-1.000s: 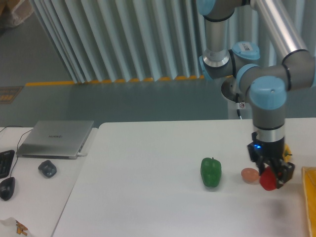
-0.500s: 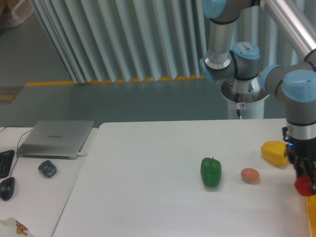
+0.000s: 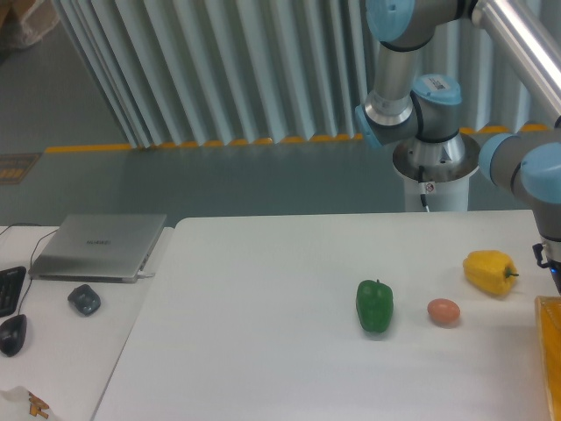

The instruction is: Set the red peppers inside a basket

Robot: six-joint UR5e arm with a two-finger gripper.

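Observation:
The red peppers are out of view in the camera view. The basket [image 3: 550,351] shows only as a narrow yellow-orange strip at the right edge of the table. My arm's wrist [image 3: 542,171] is cut off by the right edge of the frame, above the basket. My gripper lies beyond that edge, so its fingers are out of sight.
On the white table lie a green bell pepper [image 3: 374,305], a small pinkish-orange round fruit [image 3: 443,311] and a yellow bell pepper [image 3: 490,272]. To the left are a closed laptop [image 3: 98,246], a mouse [image 3: 84,299] and a keyboard corner [image 3: 7,289].
The arm has carried the red pepper rightward, from beside the pinkish fruit to past the frame's right edge. Gripper and pepper have both left the view, uncovering the yellow pepper.

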